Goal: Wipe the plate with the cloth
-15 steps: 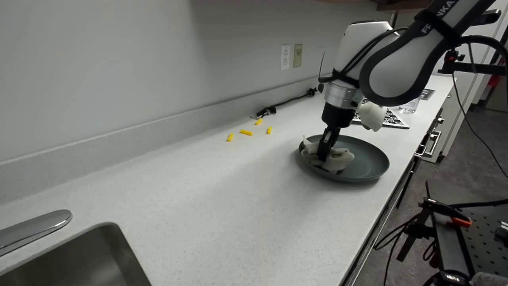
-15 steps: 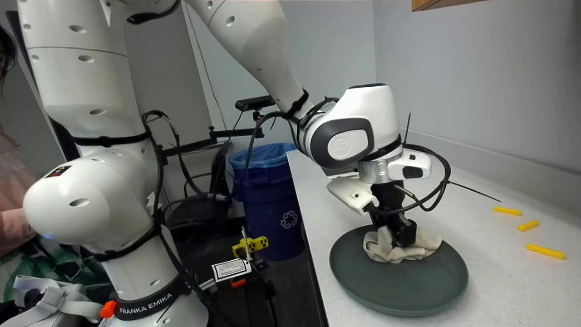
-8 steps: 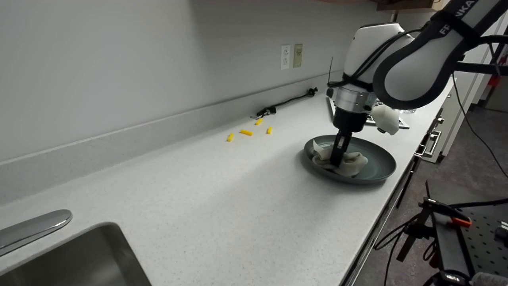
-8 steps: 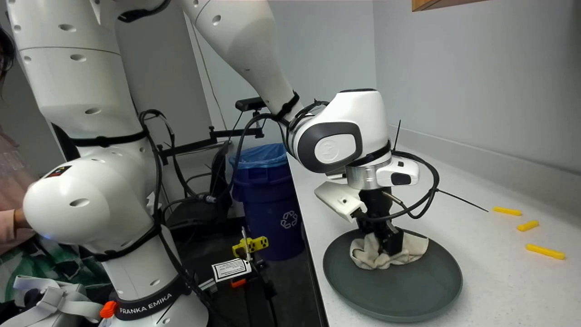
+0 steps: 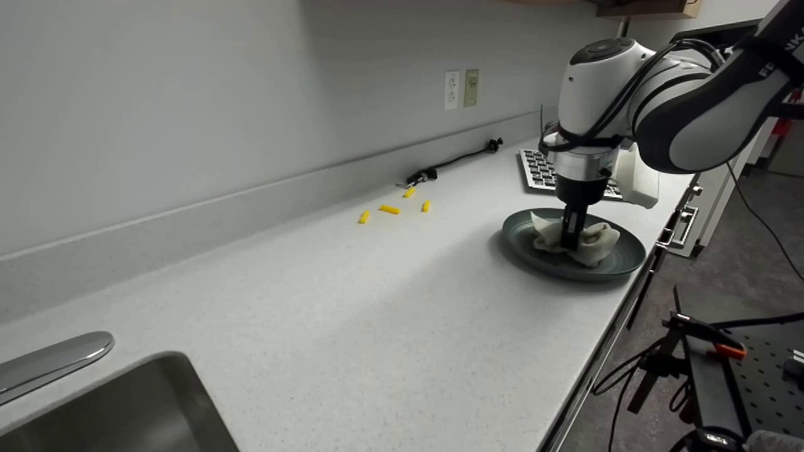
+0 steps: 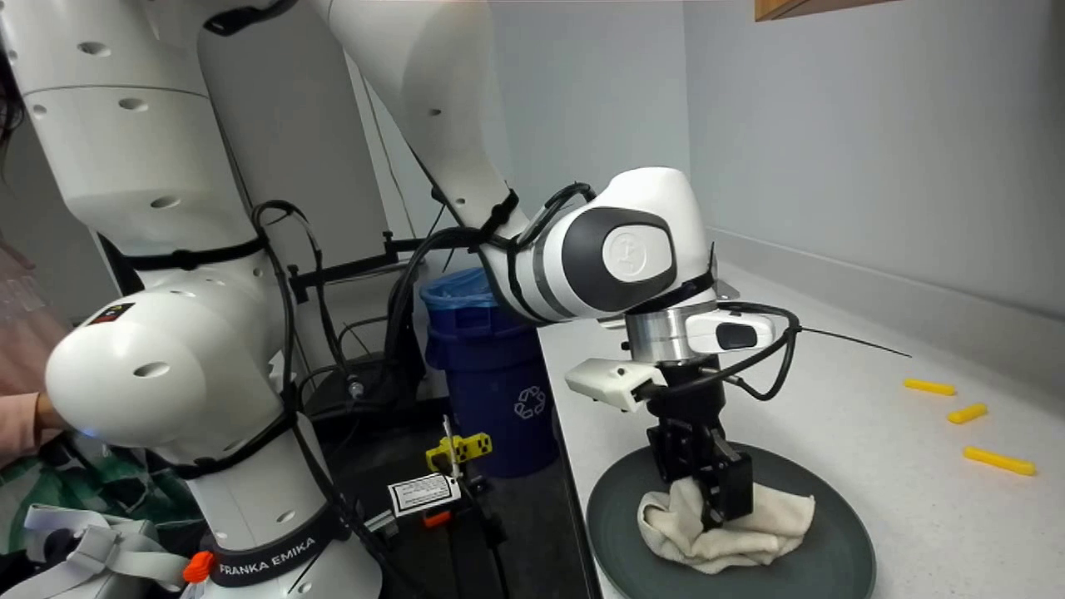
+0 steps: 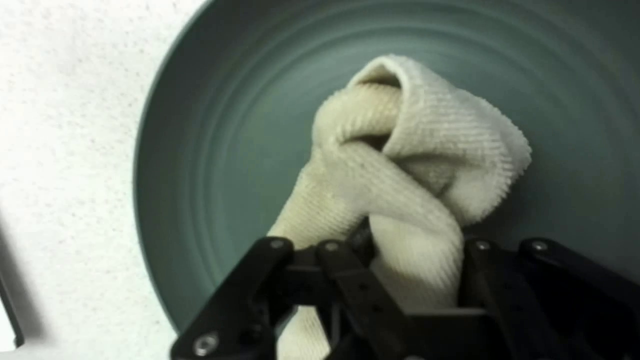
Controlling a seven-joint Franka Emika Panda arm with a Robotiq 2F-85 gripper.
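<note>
A dark green round plate [image 5: 619, 267] lies on the white counter near its front edge; it also shows in an exterior view [image 6: 620, 520] and in the wrist view [image 7: 250, 150]. A crumpled cream cloth [image 5: 597, 245] rests on the plate and shows in an exterior view [image 6: 740, 541] and in the wrist view [image 7: 440, 125]. My gripper [image 5: 570, 242] points down over the plate, shut on a bunched fold of the cloth, as also seen in an exterior view [image 6: 711, 507]. In the wrist view the gripper [image 7: 412, 255] has cloth between its fingers; the fingertips are mostly hidden by it.
Several yellow pieces [image 5: 389, 209] lie on the counter towards the wall. A keyboard [image 5: 540, 171] lies behind the plate. A black cable [image 5: 461, 160] runs along the backsplash. A steel sink [image 5: 125, 408] is at the counter's near end. A blue bin [image 6: 499, 391] stands beyond the counter edge.
My gripper, the cloth and the plate have shifted right in one exterior view and finally nearer the camera in the other. The cloth stays gripped; the arm's wrist has turned.
</note>
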